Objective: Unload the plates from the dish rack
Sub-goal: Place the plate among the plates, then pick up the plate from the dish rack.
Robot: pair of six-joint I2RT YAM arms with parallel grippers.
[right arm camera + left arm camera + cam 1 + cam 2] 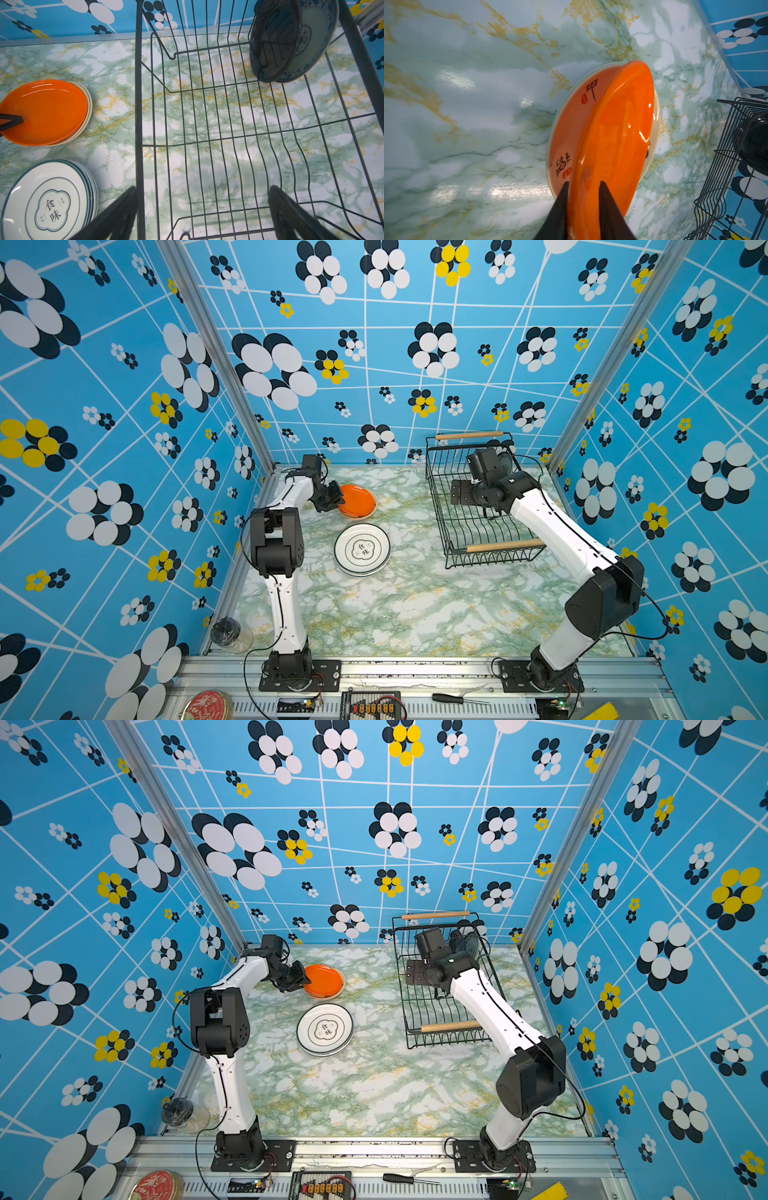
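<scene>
An orange plate [357, 499] [623, 124] lies slightly tilted on a cream-rimmed plate [89, 108] at the back left of the table. My left gripper [583, 184] [338, 499] straddles its left rim, the jaws a little apart. In front of it sits a stack of white emblem plates [362, 549] [52, 203]. The black wire dish rack [505, 546] [138, 104] stands at the back right. Upright in its far corner are a black plate [274, 39] and a blue-patterned plate [315, 41]. My right gripper [203, 207] [465, 493] hangs wide open above the rack's floor, holding nothing.
A glass jar [230, 635] stands at the table's front left corner. On the rail in front lie a red tin lid [208, 705] and a screwdriver [457, 699]. Patterned blue walls close in the back and both sides.
</scene>
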